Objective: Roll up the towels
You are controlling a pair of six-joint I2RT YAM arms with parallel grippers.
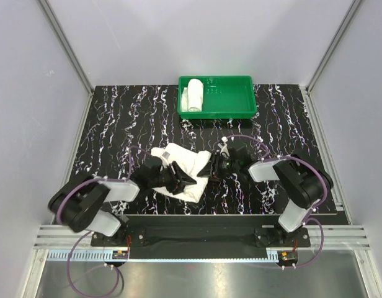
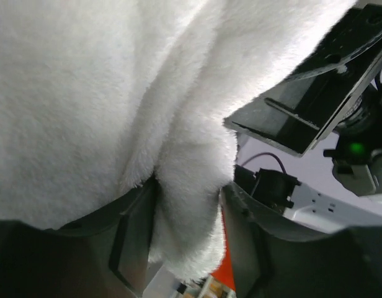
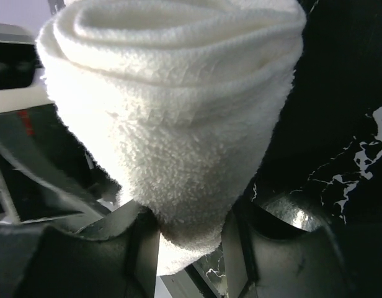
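Observation:
A white towel [image 1: 190, 162] lies crumpled on the black marbled table between my two grippers. My left gripper [image 1: 185, 179] is opening around a fold of it; in the left wrist view the cloth [image 2: 116, 93] fills the frame and hangs in the left gripper [image 2: 188, 239]. My right gripper [image 1: 211, 166] is shut on the towel's right end; in the right wrist view that end [image 3: 178, 112] looks like a loose roll held in the right gripper [image 3: 191, 245]. A second white towel [image 1: 195, 94] lies rolled in the green tray [image 1: 217, 115].
The green tray stands at the back middle of the table, its right part bare. The right arm's black wrist [image 2: 315, 105] shows close by in the left wrist view. White walls enclose the table on three sides.

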